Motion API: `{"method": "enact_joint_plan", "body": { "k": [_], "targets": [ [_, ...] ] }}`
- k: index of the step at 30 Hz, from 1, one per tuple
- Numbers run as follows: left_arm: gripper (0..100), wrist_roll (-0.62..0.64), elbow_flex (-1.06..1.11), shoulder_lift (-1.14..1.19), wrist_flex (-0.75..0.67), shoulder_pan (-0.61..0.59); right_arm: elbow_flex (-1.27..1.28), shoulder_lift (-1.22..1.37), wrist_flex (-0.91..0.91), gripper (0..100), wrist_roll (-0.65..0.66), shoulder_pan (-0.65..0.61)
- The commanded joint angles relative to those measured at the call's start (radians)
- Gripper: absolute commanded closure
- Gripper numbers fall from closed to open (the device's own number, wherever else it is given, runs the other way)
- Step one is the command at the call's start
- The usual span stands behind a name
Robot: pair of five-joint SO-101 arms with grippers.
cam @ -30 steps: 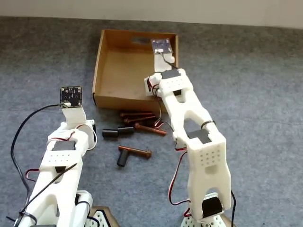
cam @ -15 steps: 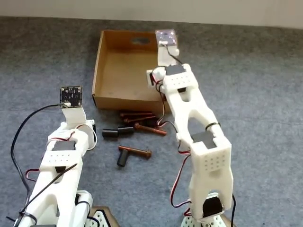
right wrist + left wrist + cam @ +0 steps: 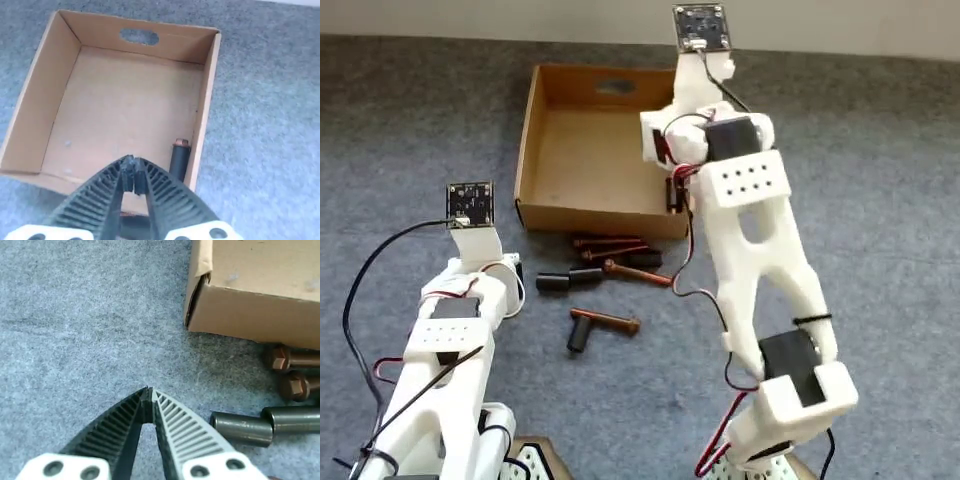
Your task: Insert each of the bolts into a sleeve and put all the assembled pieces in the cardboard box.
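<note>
The right gripper (image 3: 132, 171) is closed, jaws meeting tip to tip, holding nothing and touching nothing. It hangs above the box (image 3: 165, 44), over the floor near the front wall. One assembled piece (image 3: 179, 157), a bolt seated in a dark sleeve, lies on the box floor just beside the tips, against the side wall. The left gripper (image 3: 149, 401) is also closed and empty, over the carpet (image 3: 75, 315) just outside the box's near corner. Two loose sleeves (image 3: 242, 428) lie near its tips, off to one side, touching each other but clear of the jaws. Two bolts (image 3: 290, 359) lie beyond the sleeves, close to the box's front wall.
</note>
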Motion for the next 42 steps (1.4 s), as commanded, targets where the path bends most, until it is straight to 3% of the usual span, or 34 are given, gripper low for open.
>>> {"method": "enact_joint_plan", "body": {
  "k": [1,12,19,26,30,36,42],
  "targets": [
    [99,0.005,-0.033,-0.005,0.003,-0.01,-0.018,-0.099,0.076,98.6,0.014,0.01],
    [99,0.005,-0.033,-0.005,0.003,-0.01,-0.016,-0.234,0.268,98.6,0.008,0.005],
    [99,0.005,-0.031,-0.005,0.003,-0.01,0.134,-0.349,0.325,98.6,0.008,-0.122],
    [99,0.006,-0.036,-0.007,0.003,-0.036,0.622,-0.476,0.051,98.1,0.008,-0.269],
    [99,0.009,-0.068,-0.005,0.003,-0.147,0.82,-0.478,-0.065,88.9,0.008,-0.331],
    [99,0.011,-0.067,0.001,-0.06,-0.268,0.928,-0.433,-0.183,84.4,0.006,-0.45],
    [99,0.029,-0.056,0.001,-0.064,-0.288,0.932,-0.358,-0.249,84.4,0.002,-0.564]
  ]
}}
